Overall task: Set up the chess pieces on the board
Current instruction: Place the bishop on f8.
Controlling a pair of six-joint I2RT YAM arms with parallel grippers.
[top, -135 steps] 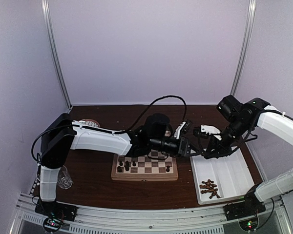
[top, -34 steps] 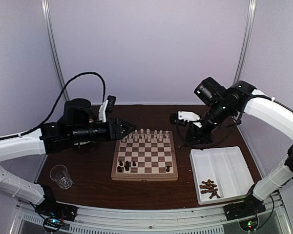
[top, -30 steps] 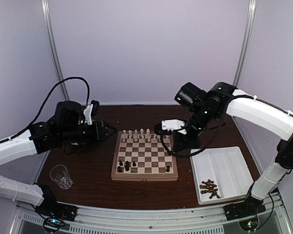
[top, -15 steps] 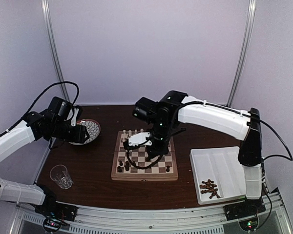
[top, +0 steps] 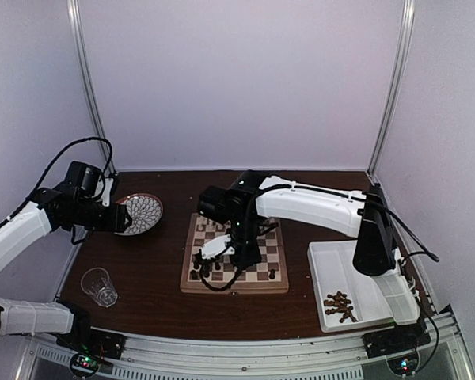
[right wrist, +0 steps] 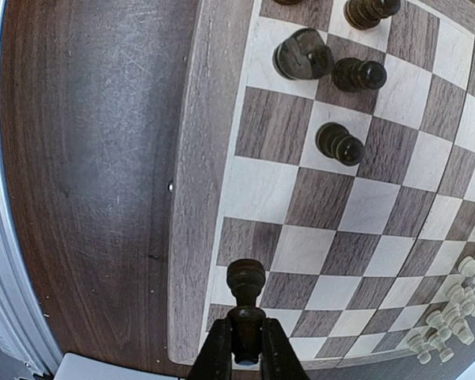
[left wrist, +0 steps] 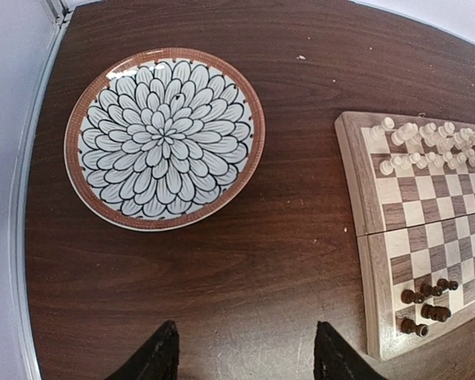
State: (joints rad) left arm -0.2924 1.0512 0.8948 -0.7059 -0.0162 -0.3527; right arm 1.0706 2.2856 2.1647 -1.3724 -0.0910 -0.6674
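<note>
The board (top: 236, 287), checkered tan and brown with a pale border, lay flat on the surface (top: 150, 269); cream pieces (left wrist: 427, 142) stood in 2 rows along its far edge; several dark pieces (left wrist: 426, 290) stood upright near its near-left corner; 1 held dark piece (right wrist: 245, 294) sat pinched upright in the right claw (right wrist: 245, 336) over the board's middle squares; loose dark pieces (top: 340, 305) lay heaped in the white tray (top: 380, 261).

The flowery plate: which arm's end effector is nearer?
Left. The left end effector hovers beside the plate; the right end effector is over the board, gripping a dark piece.
</note>
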